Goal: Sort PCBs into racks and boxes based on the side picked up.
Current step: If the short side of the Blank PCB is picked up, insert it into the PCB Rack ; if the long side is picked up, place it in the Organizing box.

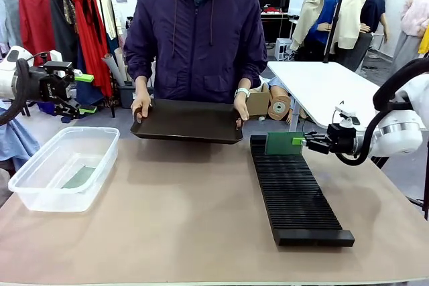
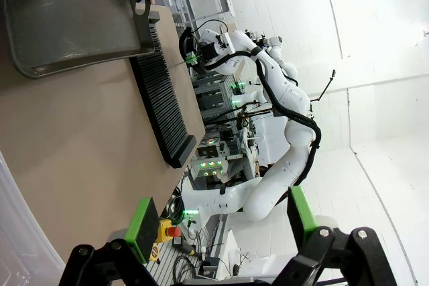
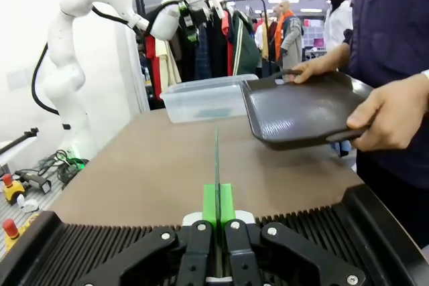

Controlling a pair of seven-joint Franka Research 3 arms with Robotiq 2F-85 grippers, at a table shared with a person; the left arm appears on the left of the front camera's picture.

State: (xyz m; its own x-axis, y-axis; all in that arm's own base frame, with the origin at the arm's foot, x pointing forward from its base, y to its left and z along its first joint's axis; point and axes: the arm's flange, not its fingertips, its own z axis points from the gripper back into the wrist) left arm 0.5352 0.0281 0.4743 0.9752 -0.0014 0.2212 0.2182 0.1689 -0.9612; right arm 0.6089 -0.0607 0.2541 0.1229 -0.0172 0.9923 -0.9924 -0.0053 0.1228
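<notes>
Here, nearest us, the rack [image 1: 295,192] runs from 5 o'clock toward 1 o'clock on the table [image 1: 181,226]. At its far end the right gripper [image 1: 305,142] is clamped on the edge of an upright PCB [image 1: 283,143] held just above the slots. We judge the main risk to be a tilted board that misses its slot and jams or falls flat. At 9 o'clock the clear box [image 1: 60,169] already holds one board. Beyond it the left gripper [image 1: 86,93] hangs with fingers apart. At 12 o'clock a person's hands [image 1: 141,106] hold a black tray [image 1: 188,122], which could block a wide swing.
</notes>
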